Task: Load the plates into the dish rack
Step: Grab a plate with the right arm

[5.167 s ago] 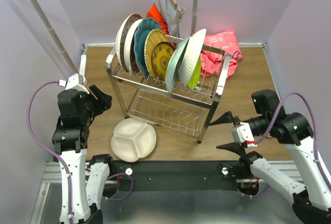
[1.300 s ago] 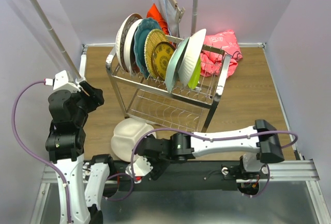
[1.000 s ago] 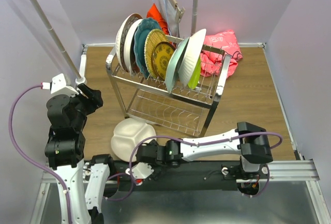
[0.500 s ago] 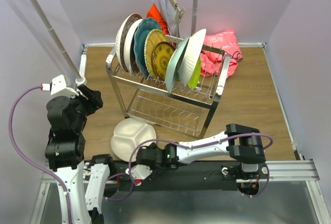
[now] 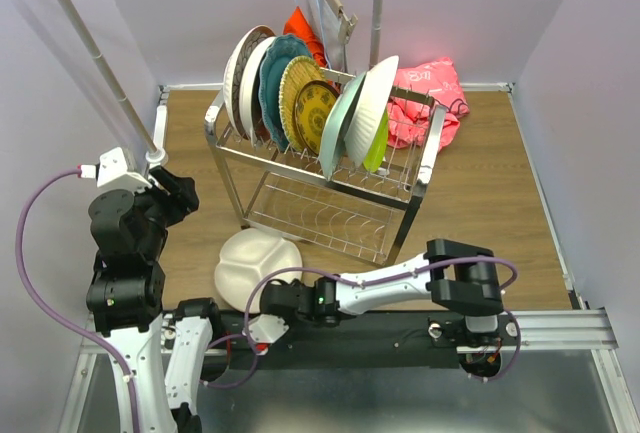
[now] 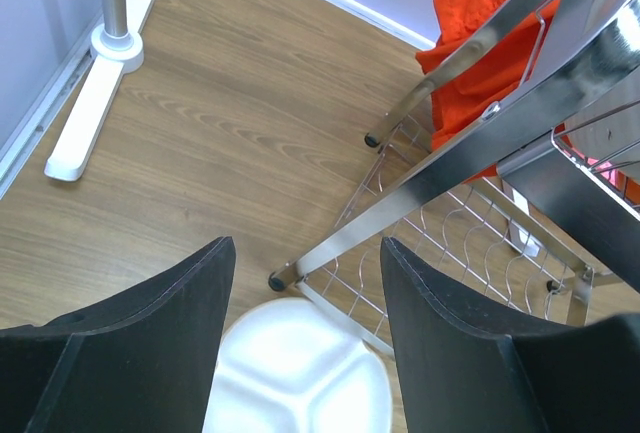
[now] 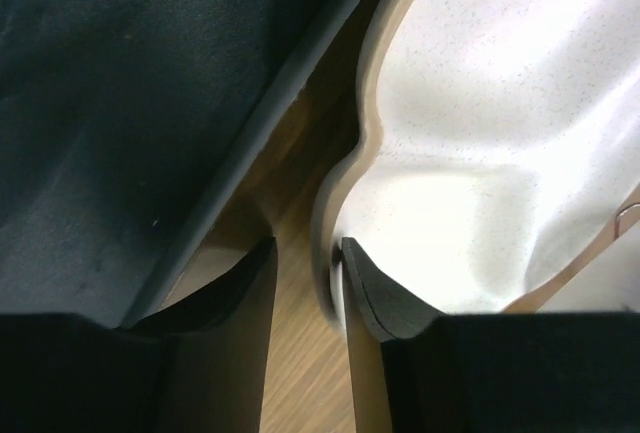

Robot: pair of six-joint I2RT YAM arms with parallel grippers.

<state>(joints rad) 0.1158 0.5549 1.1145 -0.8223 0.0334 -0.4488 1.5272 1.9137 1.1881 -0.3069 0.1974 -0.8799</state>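
A white divided plate (image 5: 258, 268) lies flat on the wooden table in front of the dish rack (image 5: 428, 158). Several plates (image 5: 300, 93) stand on edge in the rack's upper tier. My right gripper (image 5: 262, 311) reaches across the near edge to the plate's near rim. In the right wrist view the right gripper (image 7: 305, 248) straddles that plate (image 7: 480, 153): one finger is inside against the rim, the other outside with bare wood showing between it and the rim. My left gripper (image 6: 305, 248) hovers open high above the plate (image 6: 300, 373), holding nothing; it also shows as the left gripper (image 5: 180, 191) in the top view.
A white-poled clothes rail (image 5: 95, 48) stands at the back left, its foot (image 6: 90, 123) on the floor. A pink-red cloth (image 5: 430, 93) and an orange cloth (image 5: 305, 33) lie behind the rack. The black base strip (image 7: 150, 83) runs just beside the plate's near rim.
My right arm has stretched further left along the near edge to the white plate, and its jaws have narrowed around the rim. The left arm has barely moved.
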